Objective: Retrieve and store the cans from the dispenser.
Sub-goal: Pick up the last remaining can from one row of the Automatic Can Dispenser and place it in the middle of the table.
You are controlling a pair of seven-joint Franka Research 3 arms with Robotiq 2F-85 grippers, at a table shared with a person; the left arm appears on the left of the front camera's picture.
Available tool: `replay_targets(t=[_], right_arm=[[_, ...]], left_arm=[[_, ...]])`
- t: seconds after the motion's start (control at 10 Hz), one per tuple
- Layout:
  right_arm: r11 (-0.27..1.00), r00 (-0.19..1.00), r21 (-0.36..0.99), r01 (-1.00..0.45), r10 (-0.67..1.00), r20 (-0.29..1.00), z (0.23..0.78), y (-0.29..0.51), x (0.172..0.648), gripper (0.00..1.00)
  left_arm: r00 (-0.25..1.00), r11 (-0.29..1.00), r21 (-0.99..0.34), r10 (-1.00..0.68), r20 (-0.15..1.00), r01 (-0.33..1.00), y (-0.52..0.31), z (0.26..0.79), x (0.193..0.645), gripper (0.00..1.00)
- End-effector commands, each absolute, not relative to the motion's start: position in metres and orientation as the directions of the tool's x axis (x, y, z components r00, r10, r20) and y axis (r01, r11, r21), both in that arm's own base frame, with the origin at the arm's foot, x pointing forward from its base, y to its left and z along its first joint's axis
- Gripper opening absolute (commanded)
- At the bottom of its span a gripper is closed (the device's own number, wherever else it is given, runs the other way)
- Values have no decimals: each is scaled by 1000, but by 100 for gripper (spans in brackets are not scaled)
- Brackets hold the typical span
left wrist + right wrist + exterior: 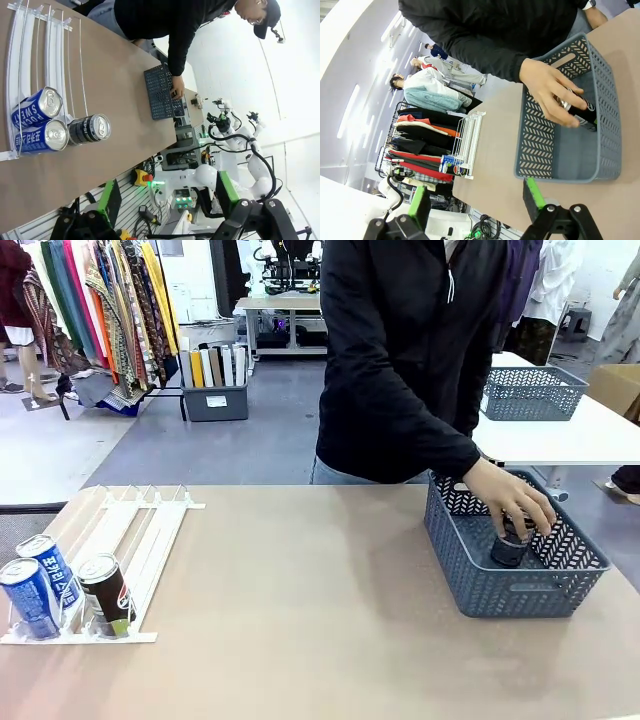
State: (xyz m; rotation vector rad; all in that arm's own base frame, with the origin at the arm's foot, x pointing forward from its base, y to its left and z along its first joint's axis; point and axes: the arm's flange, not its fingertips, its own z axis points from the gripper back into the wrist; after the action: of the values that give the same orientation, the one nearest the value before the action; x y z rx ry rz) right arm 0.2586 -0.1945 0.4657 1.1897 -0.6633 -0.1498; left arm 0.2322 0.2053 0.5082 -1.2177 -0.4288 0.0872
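Two blue cans (32,596) and a dark can (106,592) stand upright, silver tops up, at the dispenser's (150,530) near end. Right, a person's hand (510,500) holds another can (510,546) upright in the basket (500,592). Left hand (169,192) and right hand (475,200) gape empty.

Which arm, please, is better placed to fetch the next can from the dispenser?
Likely the robot's left: the dispenser and its three cans sit on that side; the person's hand occupies the basket on the right.

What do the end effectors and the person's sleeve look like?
Black jointed fingers with bright green pads on both the left end effector and the right end effector. The person's sleeve is a long black jacket sleeve, down to the wrist.
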Motion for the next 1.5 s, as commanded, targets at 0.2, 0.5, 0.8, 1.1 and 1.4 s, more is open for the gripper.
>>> replay_targets(t=[0.2, 0.5, 0.8, 1.1, 1.4], right_arm=[[379, 802, 894, -240, -442, 403, 467, -195, 258, 100], [379, 802, 894, -240, -442, 403, 467, -195, 258, 100], [379, 802, 894, -240, -442, 403, 467, -195, 258, 100], [379, 802, 894, -240, -442, 403, 467, -195, 258, 100], [379, 802, 894, -240, -442, 403, 467, -195, 258, 100]], left_arm=[[930, 482, -868, 254, 266, 116, 179, 514, 236, 100], [971, 745, -634, -76, 226, 206, 69, 541, 236, 100], [976, 916, -338, -189, 106, 214, -17, 525, 280, 100], [972, 966, -163, -172, 162, 198, -67, 502, 307, 100], [967, 948, -207, -217, 136, 242, -73, 508, 299, 100]])
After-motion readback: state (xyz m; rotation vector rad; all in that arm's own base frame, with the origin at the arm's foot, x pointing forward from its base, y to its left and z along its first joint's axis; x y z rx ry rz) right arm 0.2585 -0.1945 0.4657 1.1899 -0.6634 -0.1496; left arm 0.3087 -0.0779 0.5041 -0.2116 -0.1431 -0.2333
